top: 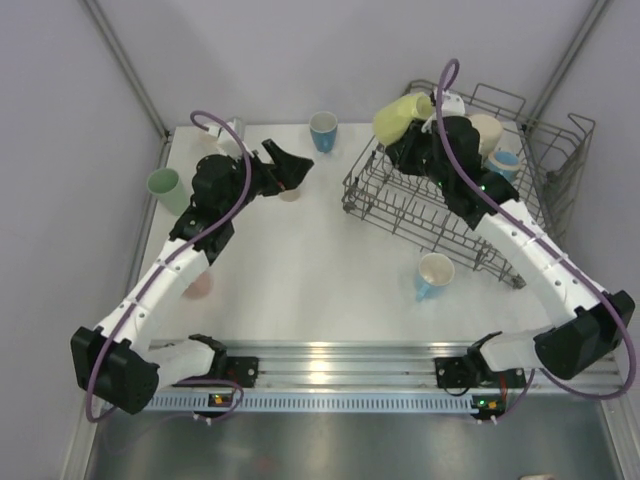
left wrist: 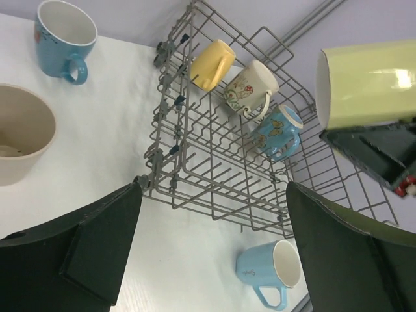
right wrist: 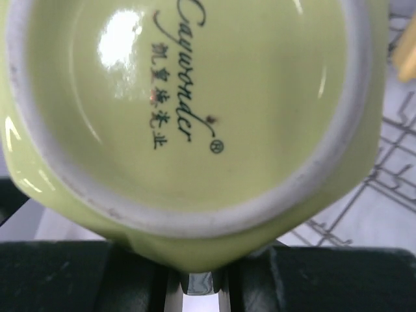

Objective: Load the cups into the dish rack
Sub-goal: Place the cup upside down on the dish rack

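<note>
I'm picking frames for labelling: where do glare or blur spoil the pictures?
Right wrist: the lime cup fills the frame, glare spot on its base, print readable. Top external: glare on the metal rail. Left wrist: sharp, evenly lit.

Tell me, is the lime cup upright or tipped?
Tipped on its side: the lime cup lies horizontal in the right gripper, mouth facing sideways.

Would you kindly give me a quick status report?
Left gripper open, near beige cup. Right gripper shut on lime cup at dish rack. Nothing in the way.
</note>
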Motion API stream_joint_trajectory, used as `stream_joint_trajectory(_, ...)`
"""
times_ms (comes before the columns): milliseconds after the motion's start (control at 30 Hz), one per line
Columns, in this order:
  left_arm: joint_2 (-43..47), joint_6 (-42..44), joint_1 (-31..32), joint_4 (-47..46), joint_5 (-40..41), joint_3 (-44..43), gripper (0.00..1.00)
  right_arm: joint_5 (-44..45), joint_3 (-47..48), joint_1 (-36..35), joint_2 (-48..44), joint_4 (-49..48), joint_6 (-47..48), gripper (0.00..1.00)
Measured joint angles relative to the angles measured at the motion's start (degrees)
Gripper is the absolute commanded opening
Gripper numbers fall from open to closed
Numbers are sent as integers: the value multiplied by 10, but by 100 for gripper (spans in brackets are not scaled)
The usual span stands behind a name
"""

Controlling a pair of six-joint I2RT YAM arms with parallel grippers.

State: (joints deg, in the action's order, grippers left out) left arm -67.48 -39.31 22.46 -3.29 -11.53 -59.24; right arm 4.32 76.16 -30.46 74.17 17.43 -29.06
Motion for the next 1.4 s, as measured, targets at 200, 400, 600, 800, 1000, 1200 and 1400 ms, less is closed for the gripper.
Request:
stream_joint_trajectory(200,51,33,0,26,24,0,98,122,115,38,108,54,51,0)
stream_joint_trajectory(400,76,50,0,52,38,0,98,203,179,72,217,92,70,0)
stream_joint_trajectory(600,76,52,0,66,39,3,98,241,236,106,319,122,66,0)
stream_joint_trajectory(800,76,52,0,71,37,6,98,248,242,131,356,127,49,0)
stream_joint_trajectory(1000,76,52,0,79,37,6,97,246,266,144,391,126,31,0)
stream_joint_trajectory(1200,76,53,0,83,40,6,97,240,270,150,399,130,5,0)
stream_joint_trajectory(1400,76,56,0,85,39,6,97,234,260,151,399,125,-22,0)
